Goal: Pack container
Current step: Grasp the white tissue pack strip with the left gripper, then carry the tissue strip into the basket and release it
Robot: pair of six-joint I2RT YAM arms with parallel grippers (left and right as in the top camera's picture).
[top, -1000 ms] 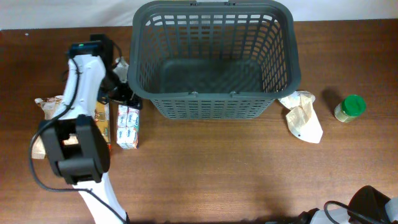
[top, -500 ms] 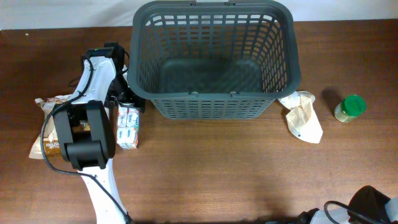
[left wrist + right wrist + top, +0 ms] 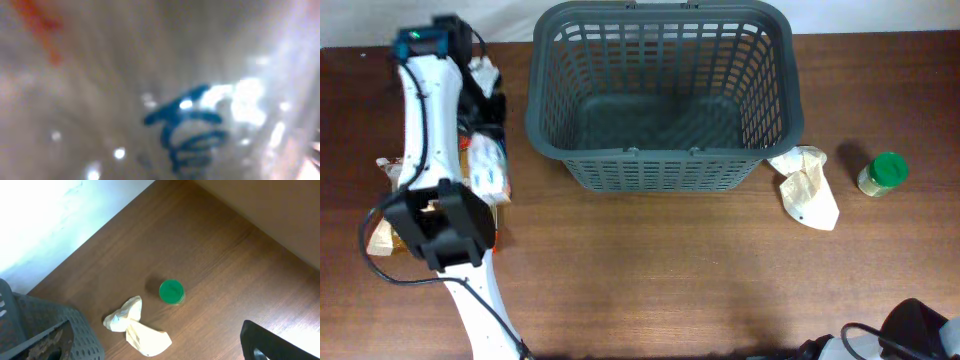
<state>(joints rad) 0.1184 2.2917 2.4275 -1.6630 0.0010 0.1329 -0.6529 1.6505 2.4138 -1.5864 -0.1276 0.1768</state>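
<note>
The container (image 3: 660, 168), a big dark grey slotted basket, stands at the table's back middle with nothing inside; its corner shows in the right wrist view (image 3: 75, 330). My left gripper (image 3: 485, 128) hangs left of the basket, shut on a white packet with blue print (image 3: 488, 168) that is lifted off the table. That packet (image 3: 190, 125) fills the left wrist view as a blur and hides the fingers. My right gripper (image 3: 154, 330) stands open high above the table's right side, nothing between its fingers.
A crumpled pale paper bag (image 3: 807, 187) lies right of the basket, and a small green-lidded jar (image 3: 883, 173) stands beyond it. Brown and orange snack packets (image 3: 390, 175) lie under the left arm. The right arm's base (image 3: 915, 335) sits at the front right corner.
My left gripper came down onto the white packet beside the basket, shut on it, and carried it up and to the left. The right arm has not moved.
</note>
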